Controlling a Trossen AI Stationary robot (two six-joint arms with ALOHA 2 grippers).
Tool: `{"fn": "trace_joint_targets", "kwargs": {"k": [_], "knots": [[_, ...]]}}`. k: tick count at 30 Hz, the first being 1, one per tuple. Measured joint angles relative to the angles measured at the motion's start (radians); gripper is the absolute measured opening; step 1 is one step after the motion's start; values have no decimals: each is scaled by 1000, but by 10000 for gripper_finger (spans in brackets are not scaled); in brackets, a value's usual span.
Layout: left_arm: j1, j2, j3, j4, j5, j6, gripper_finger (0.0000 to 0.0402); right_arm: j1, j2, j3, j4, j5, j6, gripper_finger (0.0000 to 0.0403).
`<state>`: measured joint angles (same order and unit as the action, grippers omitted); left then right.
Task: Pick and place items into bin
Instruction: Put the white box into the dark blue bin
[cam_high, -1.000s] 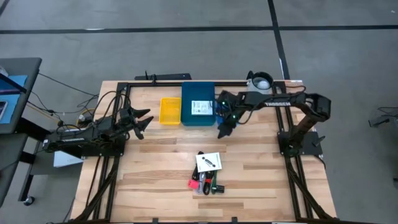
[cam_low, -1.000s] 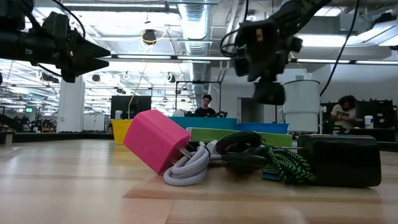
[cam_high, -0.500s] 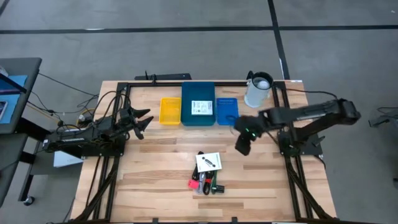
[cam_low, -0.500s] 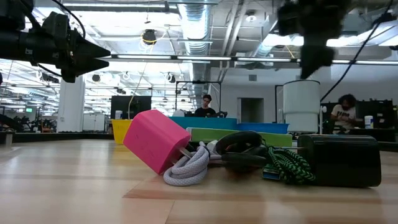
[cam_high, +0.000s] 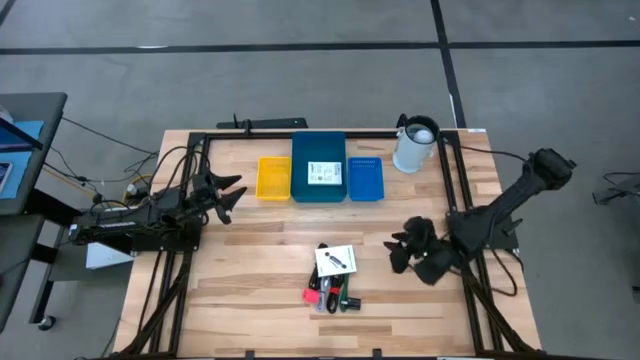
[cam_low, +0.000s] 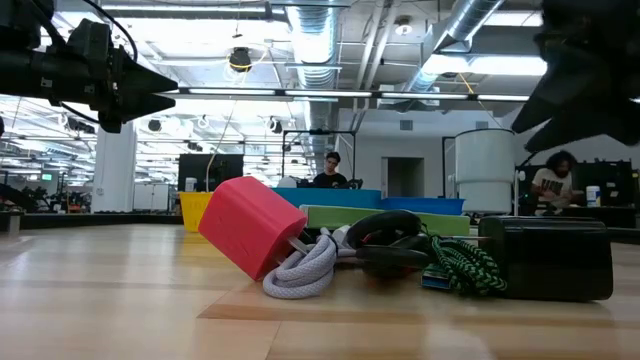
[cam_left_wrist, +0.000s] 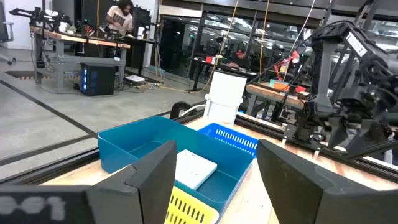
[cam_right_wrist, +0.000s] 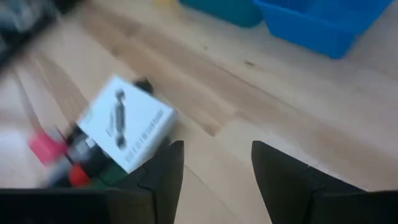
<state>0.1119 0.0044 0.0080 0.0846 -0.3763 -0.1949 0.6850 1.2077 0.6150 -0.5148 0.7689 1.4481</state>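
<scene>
High view: right gripper (cam_high: 400, 255), empty, hangs just beside the items (cam_high: 334, 278), well short of the teal bin (cam_high: 318, 190); left gripper (cam_high: 228, 192) waits apart. Right wrist view: fingers (cam_right_wrist: 163, 168) spread, white card (cam_right_wrist: 127, 129) ahead. Next, I judge: reach over, descend, close.

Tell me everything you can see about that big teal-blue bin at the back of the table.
The teal-blue bin is a rectangular open-topped tray, plastic by its look, with upright walls. It sits flat at the table's far edge, between a smaller yellow bin and a smaller blue bin, close against both. One white card with dark print lies flat on its floor. Neither hand touches it.
</scene>
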Motion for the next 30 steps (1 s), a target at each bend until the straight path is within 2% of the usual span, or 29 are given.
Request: {"fn": "trace_joint_targets", "kwargs": {"k": [3,7,13,18,30], "knots": [[0,0,0,0,0,0,212,21,32,-19,74,41,135,181],[0,0,0,0,0,0,212,1,83,-20,189,29,187,187],[0,0,0,0,0,0,212,-79,153,-20,330,-162,197,201],[0,0,0,0,0,0,212,-100,205,-20,370,-260,194,212],[0,0,0,0,0,0,212,-98,329,-20,549,-345,197,233]]}}
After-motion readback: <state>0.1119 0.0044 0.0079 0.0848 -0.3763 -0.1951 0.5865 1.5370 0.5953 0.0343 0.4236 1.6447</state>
